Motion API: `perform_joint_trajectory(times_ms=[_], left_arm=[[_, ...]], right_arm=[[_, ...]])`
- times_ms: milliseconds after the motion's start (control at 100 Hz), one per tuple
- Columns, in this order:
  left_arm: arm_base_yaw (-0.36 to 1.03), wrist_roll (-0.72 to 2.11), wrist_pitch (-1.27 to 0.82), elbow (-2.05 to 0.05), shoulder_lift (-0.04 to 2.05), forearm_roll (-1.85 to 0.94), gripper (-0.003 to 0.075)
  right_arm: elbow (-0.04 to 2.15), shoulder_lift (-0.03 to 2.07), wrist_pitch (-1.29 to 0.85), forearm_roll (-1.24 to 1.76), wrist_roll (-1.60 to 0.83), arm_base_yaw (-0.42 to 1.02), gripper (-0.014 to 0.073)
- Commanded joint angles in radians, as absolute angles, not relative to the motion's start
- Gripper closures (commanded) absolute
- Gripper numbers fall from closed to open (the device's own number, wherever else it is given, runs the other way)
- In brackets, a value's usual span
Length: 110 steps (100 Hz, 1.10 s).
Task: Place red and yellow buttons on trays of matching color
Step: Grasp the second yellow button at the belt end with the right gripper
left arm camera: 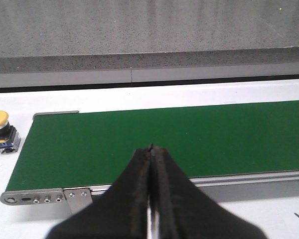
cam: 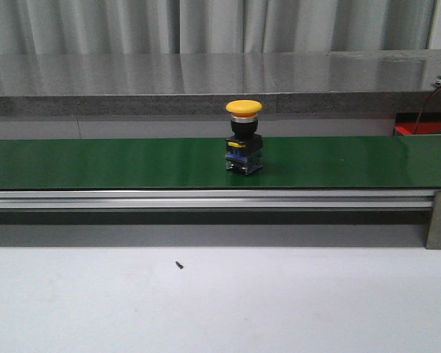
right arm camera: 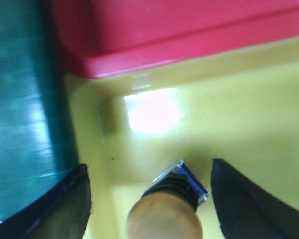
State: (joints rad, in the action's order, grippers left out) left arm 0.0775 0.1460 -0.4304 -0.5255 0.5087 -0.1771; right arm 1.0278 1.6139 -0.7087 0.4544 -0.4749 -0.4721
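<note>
Table [cam: 220, 309]: carrying the long green belt [cam: 103, 163], which is running left to right across the front view.
Trays: yellow tray [right arm camera: 249, 114] is lying under the right pincer, red tray [right arm camera: 179, 30] just beside it.
Belt button [cam: 244, 137]: a yellow-capped button is standing upright mid-belt, untouched.
Left pincer [left arm camera: 150, 149]: hovering over the belt, jaws pressed together, holding nothing.
Right pincer [right arm camera: 149, 199]: jaws are standing wide, a yellow button [right arm camera: 165, 211] between them in the yellow tray; whether they are touching it, I cannot tell.
Risk: lifting askew could be knocking that button over; the belt button may be riding past reach.
</note>
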Motion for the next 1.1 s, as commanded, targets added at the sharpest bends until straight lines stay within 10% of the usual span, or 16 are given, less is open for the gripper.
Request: perform_joint_trajectory(times_ms=[0,1090], left_arm=[[0.085,0.146,-0.348,-0.553,0.513,-0.190,0.0740],[0.085,0.146,-0.348,-0.553,0.513,-0.190,0.0740]], right_arm=[[1.079,1.512,-0.732,0.511,-0.477,-0.466,0.0075],[1.188,1.531,-0.700,0.516,-0.707,0.143,0.0075]])
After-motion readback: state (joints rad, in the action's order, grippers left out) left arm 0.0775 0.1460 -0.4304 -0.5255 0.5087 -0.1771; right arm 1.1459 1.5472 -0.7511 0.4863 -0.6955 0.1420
